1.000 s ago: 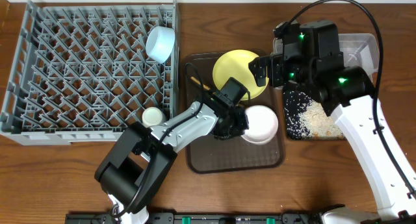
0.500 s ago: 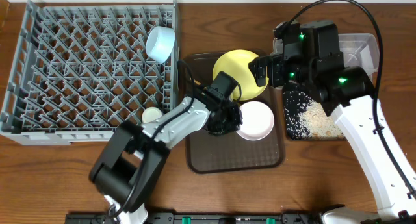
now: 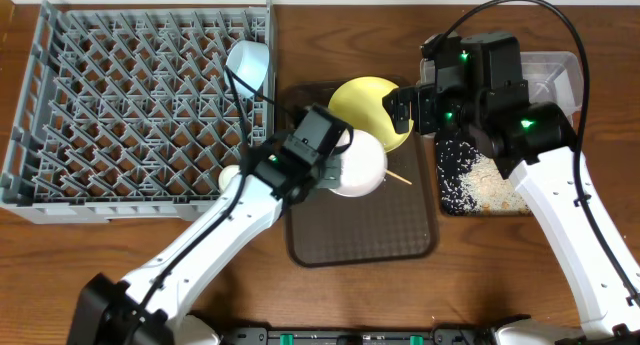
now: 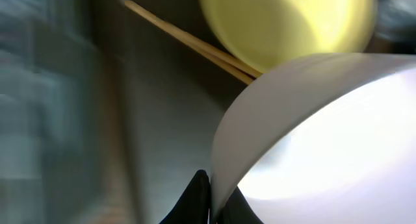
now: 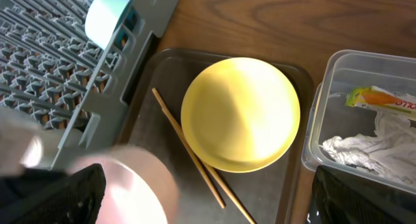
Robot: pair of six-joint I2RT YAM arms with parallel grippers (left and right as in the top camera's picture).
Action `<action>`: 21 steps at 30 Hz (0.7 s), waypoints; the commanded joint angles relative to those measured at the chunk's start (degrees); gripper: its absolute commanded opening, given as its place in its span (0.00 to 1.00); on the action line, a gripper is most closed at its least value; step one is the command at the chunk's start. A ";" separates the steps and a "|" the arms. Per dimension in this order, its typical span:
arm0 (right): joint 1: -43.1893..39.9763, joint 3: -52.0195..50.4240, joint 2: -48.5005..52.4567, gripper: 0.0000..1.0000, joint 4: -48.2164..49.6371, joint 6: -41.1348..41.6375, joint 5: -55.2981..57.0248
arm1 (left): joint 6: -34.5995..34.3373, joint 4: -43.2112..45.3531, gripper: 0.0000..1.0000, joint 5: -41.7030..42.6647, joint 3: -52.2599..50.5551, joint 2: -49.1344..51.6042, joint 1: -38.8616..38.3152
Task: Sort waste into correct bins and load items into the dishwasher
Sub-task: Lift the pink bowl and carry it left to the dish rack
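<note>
**Spotter 1:** Your left gripper [image 4: 211, 199] has its jaws pinched tight on the rim of the white bowl [image 4: 312, 133], one dark fingertip on each side of the wall. The bowl hangs tilted over the upper part of the brown serving tray [image 3: 365, 240]. Seen from above, it overlaps the lower left of the yellow plate [image 3: 372, 107].

**Spotter 2:** Your right gripper [image 3: 403, 110] has its jaws spread wide and holds nothing. It hovers at the plate's right edge, between the serving tray and the clear tub [image 3: 563, 65].

**Spotter 1:** The chopsticks [image 5: 195, 156] lie diagonally on the serving tray, skirting the plate's lower left edge. One tip pokes out just right of the bowl. Your left wrist view is blurred, so you cannot tell whether the bowl touches them.

**Spotter 2:** On the left, the grey dish rack [image 3: 120, 105] sits just beside the serving tray. A light blue bowl [image 3: 248, 63] stands on edge near its upper right corner. The small white cup [image 3: 231, 175] sits at its lower right corner, close to your left arm.

**Spotter 1:** On the right, the tub holds the green-yellow wrapper [image 5: 383, 102] and the crumpled tissue [image 5: 364, 149]. Next to it, the black tray [image 3: 445, 207] holds the rice scraps [image 3: 492, 185].
</note>
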 commanded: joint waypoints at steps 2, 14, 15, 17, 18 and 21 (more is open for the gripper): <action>0.20 0.74 0.39 0.99 -0.07 0.61 -0.04 | 12.33 -0.13 0.08 -19.65 -0.13 -2.45 3.34; 0.20 0.74 0.39 0.99 -0.46 0.61 -0.04 | 28.96 6.49 0.07 -37.92 -0.02 -4.15 14.21; 0.20 0.74 0.39 0.99 -0.46 0.61 -0.04 | 32.46 8.57 0.07 -40.63 -0.04 -4.15 14.38; 0.20 0.74 0.39 0.99 -0.46 0.61 -0.04 | 35.93 11.23 0.07 -43.87 -0.04 -4.13 14.38; 0.20 0.74 0.39 0.99 -0.46 0.61 -0.04 | 37.94 12.81 0.07 -45.51 -0.04 -4.13 14.38; 0.20 0.74 0.39 0.99 -0.46 0.61 -0.04 | 43.04 16.70 0.07 -49.72 -0.04 -4.02 14.38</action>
